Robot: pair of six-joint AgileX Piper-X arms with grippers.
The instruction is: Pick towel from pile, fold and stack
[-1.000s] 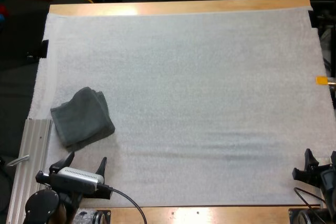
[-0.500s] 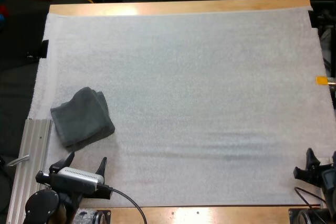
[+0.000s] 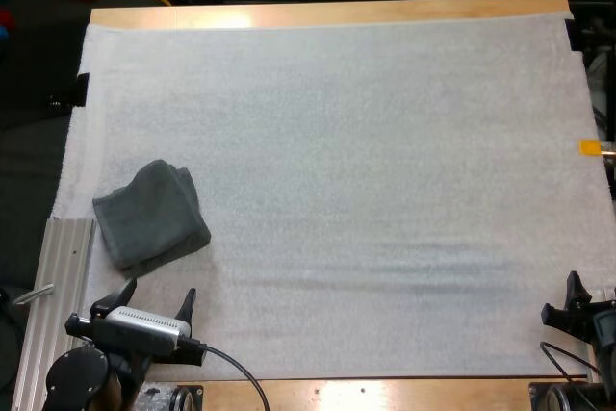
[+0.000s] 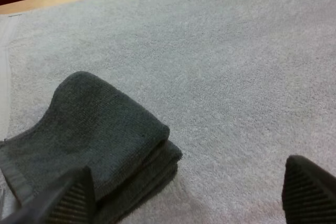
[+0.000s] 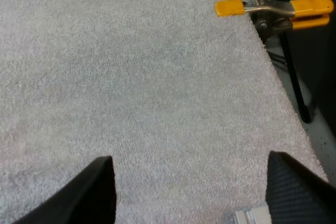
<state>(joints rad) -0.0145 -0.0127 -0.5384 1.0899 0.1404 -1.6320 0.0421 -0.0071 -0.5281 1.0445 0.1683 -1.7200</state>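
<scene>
1. The left gripper [image 3: 159, 291] sits at the lower left of the high view, over the near strip of the mat. Its two black fingers [image 4: 73, 195] are spread wide with nothing between them. Their tapered tips carry fine ribbing.
2. The right gripper [image 5: 190, 182] is at the lower right edge of the high view. Its jaws are also parted and hold nothing, with bare mat between the ribbed black tips.
3. The towel [image 3: 151, 214] lies in the lower left of the high view, on the left part of the mat, just beyond the left gripper and apart from it.
4. The towel is dark grey-green and folded into a thick, roughly square pad, turned slightly askew to the mat's edges. The left wrist view shows one rounded folded edge, several layers stacked at the side, and a stitched hem along the nearest border.
5. Its cloth has a short, dense pile with a faint woven grain.
6. The white mat [image 3: 366, 170] is soft and nubbly, like terry, with faint shallow ripples.
7. The wooden table [image 3: 327, 12] shows as a smooth light strip along the top of the high view.
8. A ribbed metal rail [image 3: 63, 276] runs beside the mat's left edge, next to the towel.
</scene>
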